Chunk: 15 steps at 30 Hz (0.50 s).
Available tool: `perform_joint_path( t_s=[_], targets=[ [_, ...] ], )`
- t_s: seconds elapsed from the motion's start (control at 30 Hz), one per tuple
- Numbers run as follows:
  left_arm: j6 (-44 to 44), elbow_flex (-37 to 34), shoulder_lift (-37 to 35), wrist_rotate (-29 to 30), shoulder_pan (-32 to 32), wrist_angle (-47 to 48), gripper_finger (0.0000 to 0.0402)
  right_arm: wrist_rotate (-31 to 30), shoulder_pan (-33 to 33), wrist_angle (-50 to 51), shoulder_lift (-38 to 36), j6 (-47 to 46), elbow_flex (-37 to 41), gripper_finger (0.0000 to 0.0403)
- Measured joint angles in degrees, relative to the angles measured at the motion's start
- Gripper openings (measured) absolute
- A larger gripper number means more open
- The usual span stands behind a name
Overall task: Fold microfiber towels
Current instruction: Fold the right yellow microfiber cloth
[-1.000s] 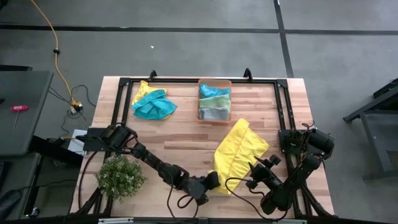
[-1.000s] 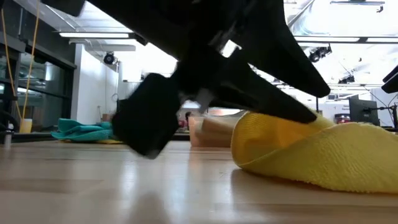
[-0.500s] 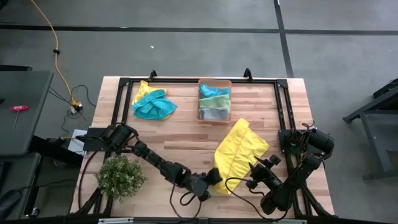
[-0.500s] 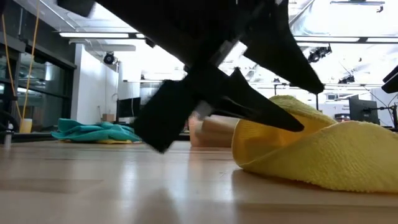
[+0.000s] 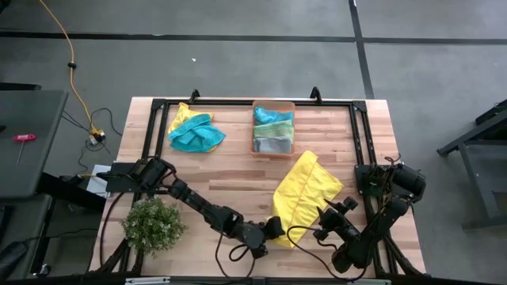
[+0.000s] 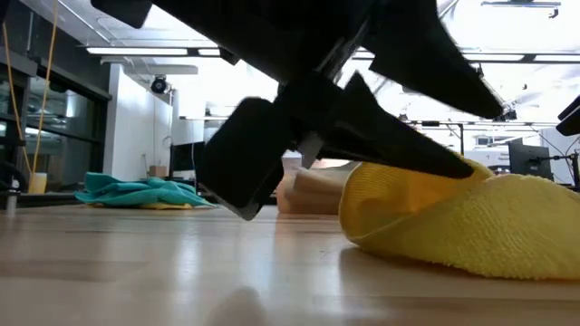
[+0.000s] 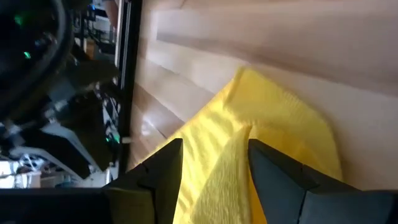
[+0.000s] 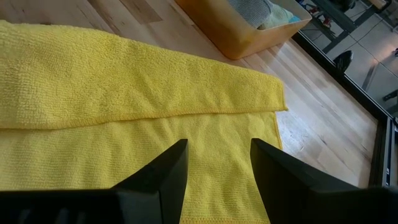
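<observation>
- Yellow towel [image 5: 305, 192] lies near the front of the surface [image 5: 238, 170], a bit right of the middle. It is folded over, with one layer lying on top of the other.
- Left pincer [image 5: 274, 228] is low at the towel's front left corner. Its fingers [image 7: 158, 180] stand apart, with a ridge of yellow cloth showing between them. I cannot tell if they touch the cloth.
- From the low view, the dark pincer [image 6: 362, 136] slants down onto the top of the yellow towel [image 6: 453, 217], which bulges up in a hump there.
- Right pincer [image 5: 326, 215] sits at the towel's front right edge. Its fingers [image 8: 155, 180] are apart and hang over the yellow cloth [image 8: 124, 106], with nothing held between them.
- Orange bin [image 5: 273, 129] stands at the back of the surface, behind the yellow towel. It has folded towels [image 5: 273, 131] in it, green, blue and grey.
- Blue towel [image 5: 195, 133] lies in a crumpled heap at the back left, with a bit of yellow poking out under it. It is well apart from both pincers.
- Green plant [image 5: 152, 225] stands at the front left, beside the left arm.
</observation>
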<state>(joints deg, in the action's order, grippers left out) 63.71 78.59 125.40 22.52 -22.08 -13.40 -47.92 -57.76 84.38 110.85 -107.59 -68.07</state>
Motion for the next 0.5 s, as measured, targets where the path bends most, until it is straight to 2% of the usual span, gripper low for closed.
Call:
perform_joint_path(
  t_s=[0.5],
  targets=[
    [0.5, 0.0, 0.0, 0.4, 2.2, -0.1, 0.0167, 0.0, 0.0, -0.2, 0.0, -0.4, 0.0, 0.0167]
  ],
)
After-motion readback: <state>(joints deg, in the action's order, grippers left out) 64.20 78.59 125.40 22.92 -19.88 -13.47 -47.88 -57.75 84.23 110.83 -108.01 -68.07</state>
